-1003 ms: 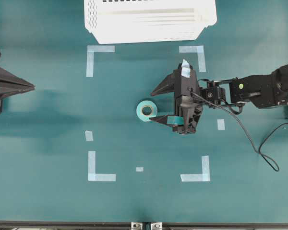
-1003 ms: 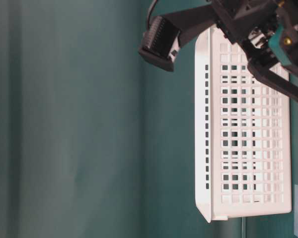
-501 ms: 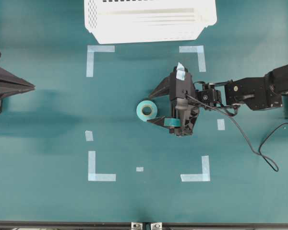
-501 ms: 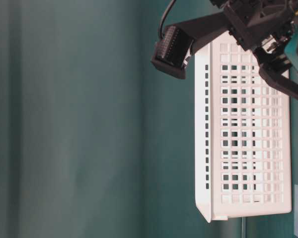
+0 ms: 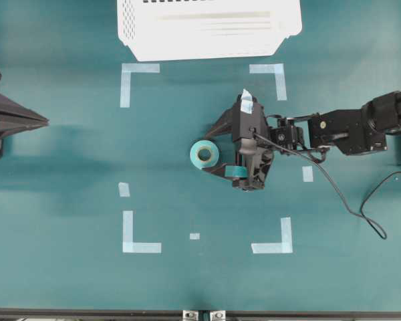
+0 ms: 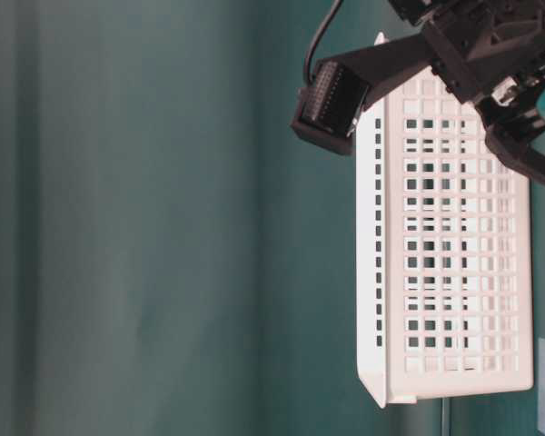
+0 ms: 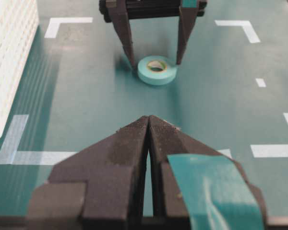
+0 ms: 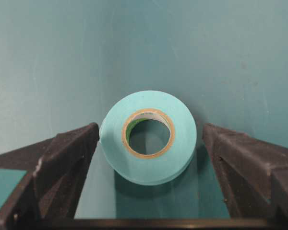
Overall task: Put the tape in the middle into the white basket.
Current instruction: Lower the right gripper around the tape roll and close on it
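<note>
The tape [image 5: 204, 154] is a light teal roll with a tan core, lying flat in the middle of the green table. My right gripper [image 5: 212, 151] is open and reaches in from the right, with one finger on each side of the roll. In the right wrist view the tape [image 8: 149, 136] sits between the two black fingers [image 8: 67, 158], and small gaps show on both sides. The white basket [image 5: 200, 50] stands at the table's far edge. At the left edge my left gripper [image 5: 45, 122] is shut and empty, and its own view shows the closed tips [image 7: 149, 119].
Pale tape strips mark four corners around the roll, for example the far left corner mark [image 5: 128, 80] and the near right corner mark [image 5: 281, 241]. A black cable [image 5: 351, 200] trails from the right arm. The basket's lattice side [image 6: 445, 245] shows at the right of the table-level view.
My right gripper has slid left toward the tape, and its open fingers now bracket the roll. The tape, the basket and the left arm have not moved.
</note>
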### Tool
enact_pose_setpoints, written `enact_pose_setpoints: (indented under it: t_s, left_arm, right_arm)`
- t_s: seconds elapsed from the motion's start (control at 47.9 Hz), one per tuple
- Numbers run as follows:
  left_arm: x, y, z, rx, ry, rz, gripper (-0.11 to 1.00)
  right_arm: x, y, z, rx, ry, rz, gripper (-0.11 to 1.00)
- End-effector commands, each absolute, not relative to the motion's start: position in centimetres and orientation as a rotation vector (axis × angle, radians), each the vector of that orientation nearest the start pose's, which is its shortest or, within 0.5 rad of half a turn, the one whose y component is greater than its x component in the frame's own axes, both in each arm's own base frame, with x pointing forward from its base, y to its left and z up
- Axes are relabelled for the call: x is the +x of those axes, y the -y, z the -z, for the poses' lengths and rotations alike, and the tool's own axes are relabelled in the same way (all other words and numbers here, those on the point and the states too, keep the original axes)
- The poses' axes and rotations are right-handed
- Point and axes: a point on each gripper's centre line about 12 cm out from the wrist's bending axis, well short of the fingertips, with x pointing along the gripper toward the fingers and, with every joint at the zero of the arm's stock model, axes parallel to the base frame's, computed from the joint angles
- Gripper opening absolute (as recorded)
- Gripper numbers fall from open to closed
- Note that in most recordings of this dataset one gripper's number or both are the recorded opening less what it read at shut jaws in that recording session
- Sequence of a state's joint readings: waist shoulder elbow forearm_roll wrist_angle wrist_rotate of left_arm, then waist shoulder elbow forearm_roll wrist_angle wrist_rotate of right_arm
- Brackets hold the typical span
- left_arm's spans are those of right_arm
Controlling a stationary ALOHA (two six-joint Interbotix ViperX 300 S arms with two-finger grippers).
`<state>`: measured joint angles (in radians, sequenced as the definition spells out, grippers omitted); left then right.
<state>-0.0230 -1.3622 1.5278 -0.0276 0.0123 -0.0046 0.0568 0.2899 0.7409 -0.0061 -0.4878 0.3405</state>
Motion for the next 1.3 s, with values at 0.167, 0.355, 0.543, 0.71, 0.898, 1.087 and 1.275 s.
enact_pose_setpoints:
  t_s: [0.167, 0.355, 0.543, 0.71, 0.898, 1.087, 1.275]
  left_arm:
    - [13.2, 0.3, -18.2, -0.032, -0.166, 0.017, -0.11]
    - [13.2, 0.3, -18.1, -0.032, -0.169, 0.017, -0.11]
    - [13.2, 0.3, -18.1, -0.032, -0.169, 0.017, -0.11]
    - [13.2, 0.3, -18.1, -0.034, -0.169, 0.017, -0.11]
    - [13.2, 0.3, -18.1, -0.032, -0.169, 0.019, -0.11]
    - [13.2, 0.3, -18.1, -0.034, -0.171, 0.017, -0.11]
    - [13.2, 0.3, -18.1, -0.032, -0.169, 0.019, -0.11]
  right_arm:
    - [40.6, -2.5, -8.5, 0.316, -0.517, 0.026, 1.00]
    - [40.7, -2.5, -8.3, 0.317, -0.520, 0.027, 1.00]
    - [40.7, -2.5, -8.1, 0.317, -0.526, 0.028, 1.00]
    - [40.7, -2.5, -7.8, 0.319, -0.532, 0.031, 1.00]
    - [40.8, -2.5, -7.7, 0.322, -0.532, 0.033, 1.00]
    - [41.1, -2.5, -7.8, 0.322, -0.526, 0.031, 1.00]
    - [41.3, -2.5, -7.6, 0.321, -0.531, 0.031, 1.00]
